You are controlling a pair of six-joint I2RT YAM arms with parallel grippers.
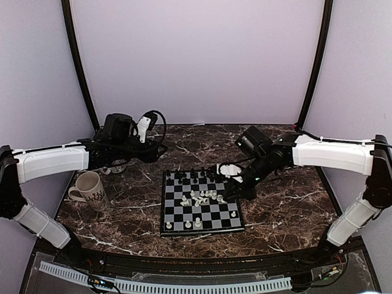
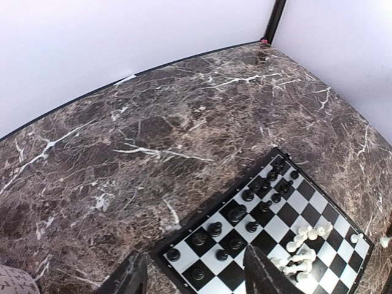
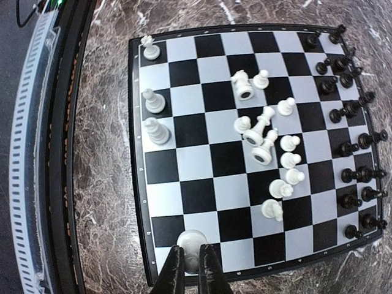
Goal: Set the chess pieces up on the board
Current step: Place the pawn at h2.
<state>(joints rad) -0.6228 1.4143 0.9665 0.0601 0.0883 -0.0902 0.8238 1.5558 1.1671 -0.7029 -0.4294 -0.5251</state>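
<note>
Along the near edge of the chessboard [image 3: 135, 184] a few white chessmen [image 3: 157, 130] stand upright. Above the right side of the board the right pincer [image 3: 191, 264] is closed on one white piece [image 3: 192, 244], clear of the squares. Mid-board lies a cluster of white pieces [image 3: 263, 153], several toppled, and the black chessmen [image 3: 344, 113] fill the far ranks. They look light, hard and slick, and apt to tip or roll, so a hold across the narrow neck seems best. Farther off, over the desk [image 2: 122, 153], the left pincer [image 2: 195, 269] has its fingers apart and holds nothing.
</note>
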